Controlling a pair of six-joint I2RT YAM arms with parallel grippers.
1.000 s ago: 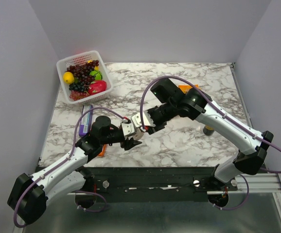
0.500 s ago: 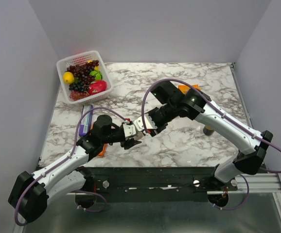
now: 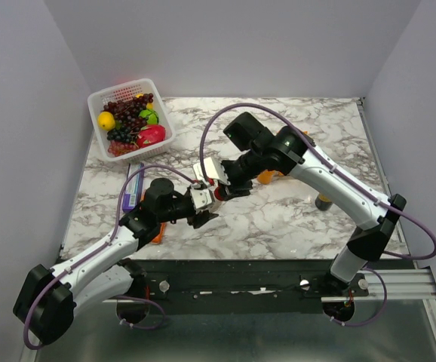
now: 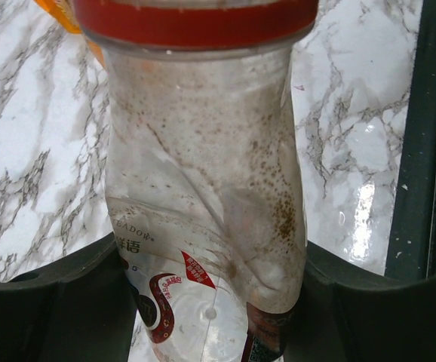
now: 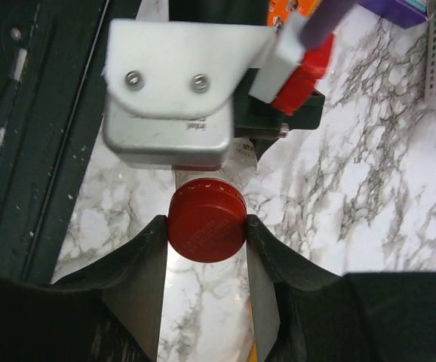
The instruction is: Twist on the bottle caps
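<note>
Cap on bottle, both grippers clamped.
Top view: left gripper (image 3: pixel 201 210) and right gripper (image 3: pixel 219 188) meet mid-frame, and what they hold is hard to make out. Left wrist: jaws narrow on the bottle (image 4: pixel 203 188), with the cap (image 4: pixel 195 19) at the top edge. Right wrist: jaws pinch the cap, centre.

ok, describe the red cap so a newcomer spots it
Front middle of the marble table, the two arms meet. The left gripper holds a clear bottle; the right gripper pinches the red cap on its neck. It's the only small round red disc there.
</note>
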